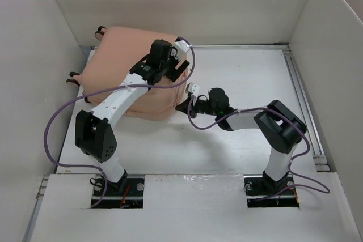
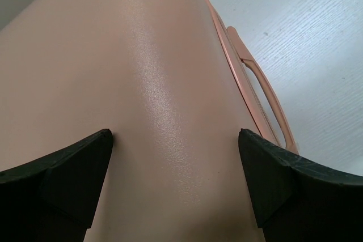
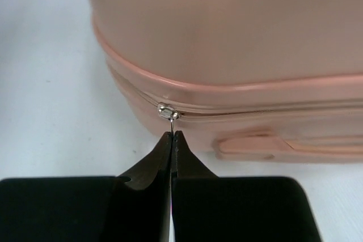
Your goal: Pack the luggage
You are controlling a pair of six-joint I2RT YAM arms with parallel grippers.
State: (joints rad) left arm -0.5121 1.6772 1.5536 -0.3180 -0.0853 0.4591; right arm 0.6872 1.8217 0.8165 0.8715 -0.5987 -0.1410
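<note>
Zipping step, most likely, near the end of packing. Has the luggage (image 1: 122, 49) lying closed at upper left of the top view, on the bench (image 1: 249, 77), wheels (image 1: 73, 78) toward the left. Pinches the zip pull (image 3: 168, 111) with the right tool (image 3: 172, 136), clamped on its thin tab, at the shell's rounded corner left of centre in the right wrist view, just left of the handle (image 3: 255, 147). Spreads the left tool (image 2: 176, 140) wide over the lid (image 2: 147, 72), gripping nothing; touching the shell or hovering, cannot tell. Next, probably: draw the pull along the seam (image 3: 272, 110), following its curve without letting the tab slip, and press on the lid to bring the halves together. How much zip remains undone, cannot tell.
</note>
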